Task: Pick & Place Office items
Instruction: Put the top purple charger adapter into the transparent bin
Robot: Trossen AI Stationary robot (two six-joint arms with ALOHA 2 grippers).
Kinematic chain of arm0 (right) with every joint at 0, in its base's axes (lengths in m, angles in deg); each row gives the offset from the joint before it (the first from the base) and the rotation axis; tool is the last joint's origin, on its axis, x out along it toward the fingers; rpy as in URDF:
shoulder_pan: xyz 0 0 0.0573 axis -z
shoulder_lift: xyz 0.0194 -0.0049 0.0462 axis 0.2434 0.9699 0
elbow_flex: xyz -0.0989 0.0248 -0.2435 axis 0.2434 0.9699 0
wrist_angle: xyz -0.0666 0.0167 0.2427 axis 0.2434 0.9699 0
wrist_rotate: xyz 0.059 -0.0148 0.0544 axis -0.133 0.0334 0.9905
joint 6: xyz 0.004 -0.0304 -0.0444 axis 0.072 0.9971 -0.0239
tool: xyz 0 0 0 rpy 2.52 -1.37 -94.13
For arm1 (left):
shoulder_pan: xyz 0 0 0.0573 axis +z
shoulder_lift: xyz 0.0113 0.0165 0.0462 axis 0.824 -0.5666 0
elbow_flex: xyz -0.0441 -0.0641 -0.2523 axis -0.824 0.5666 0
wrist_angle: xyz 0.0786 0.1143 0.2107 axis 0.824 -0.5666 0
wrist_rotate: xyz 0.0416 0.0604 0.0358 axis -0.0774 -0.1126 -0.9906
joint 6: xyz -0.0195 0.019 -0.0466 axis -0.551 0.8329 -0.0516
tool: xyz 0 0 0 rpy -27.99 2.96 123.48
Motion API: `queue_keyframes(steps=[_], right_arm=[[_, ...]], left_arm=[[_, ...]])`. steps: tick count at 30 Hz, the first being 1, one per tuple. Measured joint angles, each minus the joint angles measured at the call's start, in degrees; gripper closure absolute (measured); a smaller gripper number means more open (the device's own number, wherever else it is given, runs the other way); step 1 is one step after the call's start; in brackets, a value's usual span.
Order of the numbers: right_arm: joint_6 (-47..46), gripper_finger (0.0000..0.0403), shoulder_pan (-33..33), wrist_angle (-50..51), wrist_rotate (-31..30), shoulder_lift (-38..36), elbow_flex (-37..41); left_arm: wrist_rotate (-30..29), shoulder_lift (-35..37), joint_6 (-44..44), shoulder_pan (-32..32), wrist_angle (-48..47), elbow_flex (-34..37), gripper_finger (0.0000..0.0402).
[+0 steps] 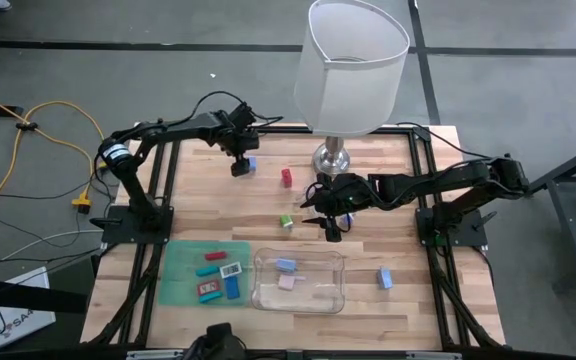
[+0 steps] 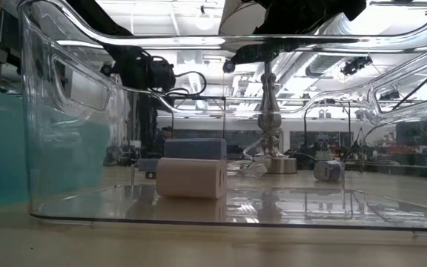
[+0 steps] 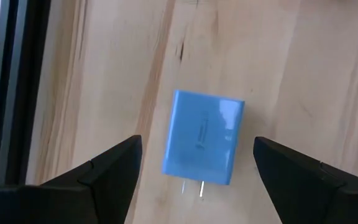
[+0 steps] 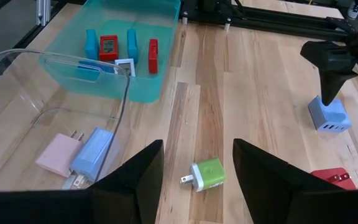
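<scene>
The office items are small plug-shaped blocks. A light blue one [image 3: 204, 138] lies flat on the wooden table, and my left gripper [image 3: 197, 144] hangs open above it with a finger on either side, apart from it. From the right wrist view that gripper [image 4: 340, 74] stands just over the same blue block [image 4: 329, 115]. My right gripper [image 4: 197, 146] is open above the table's middle, and a green block [image 4: 207, 173] lies on the wood ahead of its fingers. A red block [image 1: 287, 177] lies between the two.
A white-shaded lamp [image 1: 348, 70] stands at the far middle on its silver base [image 1: 333, 158]. Near the front edge, a clear tray [image 1: 333, 295] holds a pink and a blue block, and a green tray [image 1: 178, 270] holds several pieces. Another blue block [image 1: 384, 278] lies at front right.
</scene>
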State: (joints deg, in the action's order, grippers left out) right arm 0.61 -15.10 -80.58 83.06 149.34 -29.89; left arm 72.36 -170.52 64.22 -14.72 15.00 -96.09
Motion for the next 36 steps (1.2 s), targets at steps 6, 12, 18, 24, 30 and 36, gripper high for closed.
queue_keyframes(steps=[6,12,18,24,30,36], right_arm=[[0.0,0.0223,0.0,0.0,0.0,0.0,0.0],[0.0,0.0223,0.0,0.0,0.0,0.0,0.0],[0.0,0.0223,0.0,0.0,0.0,0.0,0.0],[0.0,0.0223,0.0,0.0,0.0,0.0,0.0],[0.0,0.0223,0.0,0.0,0.0,0.0,0.0],[0.0,0.0223,0.0,0.0,0.0,0.0,0.0]], left_arm=[[-0.6,-1.4,0.2,-0.9,0.3,0.0,0.0101],[-0.8,-3.7,-0.1,-0.8,0.3,0.0,0.0101],[-0.9,-4.3,-0.1,-0.8,0.9,0.0,0.0101],[-1.0,-4.7,-0.2,-1.1,1.1,0.0,0.0101],[-1.8,-5.3,-0.3,-1.8,1.2,0.0,0.0101],[-1.8,-5.3,-0.8,-1.8,1.3,0.0,0.0101]])
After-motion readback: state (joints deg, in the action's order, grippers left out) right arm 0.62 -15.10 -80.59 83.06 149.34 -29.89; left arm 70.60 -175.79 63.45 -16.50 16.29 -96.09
